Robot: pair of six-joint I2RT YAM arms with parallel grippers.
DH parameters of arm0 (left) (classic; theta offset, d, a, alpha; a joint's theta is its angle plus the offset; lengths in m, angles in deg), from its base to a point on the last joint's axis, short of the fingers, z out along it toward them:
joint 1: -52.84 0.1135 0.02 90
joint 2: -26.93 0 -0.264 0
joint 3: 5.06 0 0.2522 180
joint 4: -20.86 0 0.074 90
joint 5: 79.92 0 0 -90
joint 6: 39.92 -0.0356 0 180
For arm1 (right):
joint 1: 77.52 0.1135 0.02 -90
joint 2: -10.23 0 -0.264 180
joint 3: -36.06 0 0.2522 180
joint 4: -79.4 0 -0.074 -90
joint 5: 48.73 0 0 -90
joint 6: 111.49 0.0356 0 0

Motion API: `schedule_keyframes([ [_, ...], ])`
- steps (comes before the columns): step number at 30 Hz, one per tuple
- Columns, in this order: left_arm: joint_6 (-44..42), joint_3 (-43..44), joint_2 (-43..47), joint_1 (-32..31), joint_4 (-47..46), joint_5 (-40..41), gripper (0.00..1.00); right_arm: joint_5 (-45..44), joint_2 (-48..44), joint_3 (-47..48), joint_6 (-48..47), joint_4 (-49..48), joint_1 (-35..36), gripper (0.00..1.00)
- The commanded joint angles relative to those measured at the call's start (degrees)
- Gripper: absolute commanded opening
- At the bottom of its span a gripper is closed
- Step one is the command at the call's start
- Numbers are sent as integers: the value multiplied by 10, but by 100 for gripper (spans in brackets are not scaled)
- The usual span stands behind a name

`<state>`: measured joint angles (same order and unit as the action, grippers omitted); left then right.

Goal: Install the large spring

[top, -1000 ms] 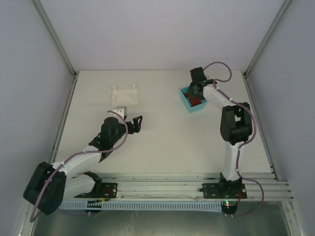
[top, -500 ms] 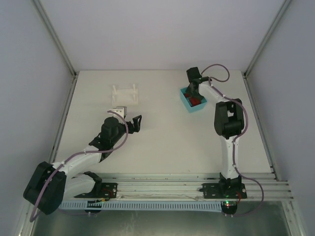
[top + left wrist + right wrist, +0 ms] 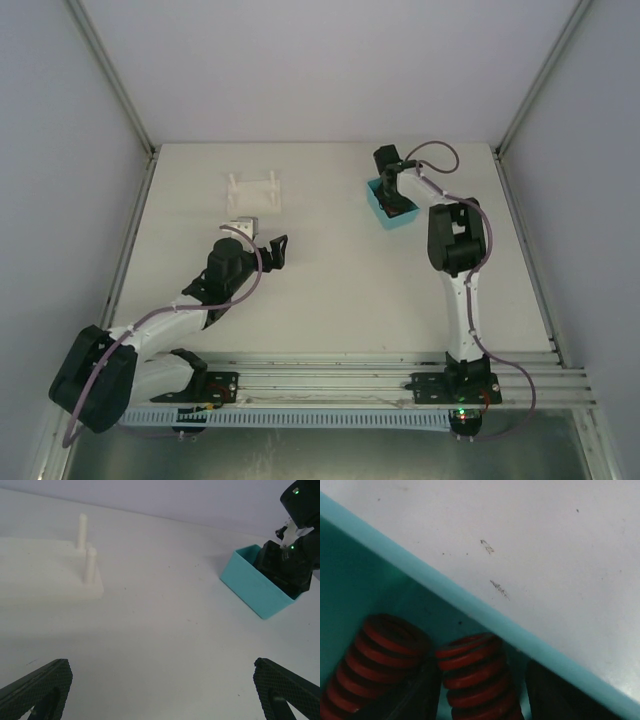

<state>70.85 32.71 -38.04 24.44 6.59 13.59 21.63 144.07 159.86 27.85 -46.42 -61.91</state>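
I see my white plastic peg stand [image 3: 55,577] bare. The right gripper [image 3: 481,696] straddles a red coil spring [image 3: 472,667], unclamped; the left gripper [image 3: 160,692] is spread wide

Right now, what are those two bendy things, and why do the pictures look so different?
They are two robot arms bolted to a white table. One picture looks down from above. The other two come from little cameras on the arms' wrists, so they look very close-up. Each arm ends in a gripper, like two fingers. The left gripper is open and holds nothing. Its camera looks toward a white stand with two pegs. The right gripper is down in a blue bin. Its camera shows two red springs inside, with its fingers on either side of one, not yet squeezing it.
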Motion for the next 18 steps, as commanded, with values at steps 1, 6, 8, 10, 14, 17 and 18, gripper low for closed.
schedule_keyframes([
  [1, -8, 3, 2, -4, 2, 8, 99, 13, 29, 16, 13, 28, 2, 51],
  [6, -9, 3, 9, -3, 5, 10, 99, 15, 32, 23, -5, 20, 2, 50],
  [8, -9, 3, 10, -4, 5, 11, 99, 15, 27, 19, -15, 12, 2, 43],
  [10, -8, 3, 12, -4, 6, 11, 99, 19, 13, 2, -28, -10, 2, 35],
  [14, -7, 4, 12, -4, 7, 12, 99, 29, -38, -38, -52, -58, 2, 24],
  [17, -7, 4, 13, -5, 8, 14, 99, 32, -73, -57, -70, -84, 2, 22],
  [18, -7, 4, 14, -5, 9, 14, 99, 31, -85, -62, -79, -88, 1, 21],
])
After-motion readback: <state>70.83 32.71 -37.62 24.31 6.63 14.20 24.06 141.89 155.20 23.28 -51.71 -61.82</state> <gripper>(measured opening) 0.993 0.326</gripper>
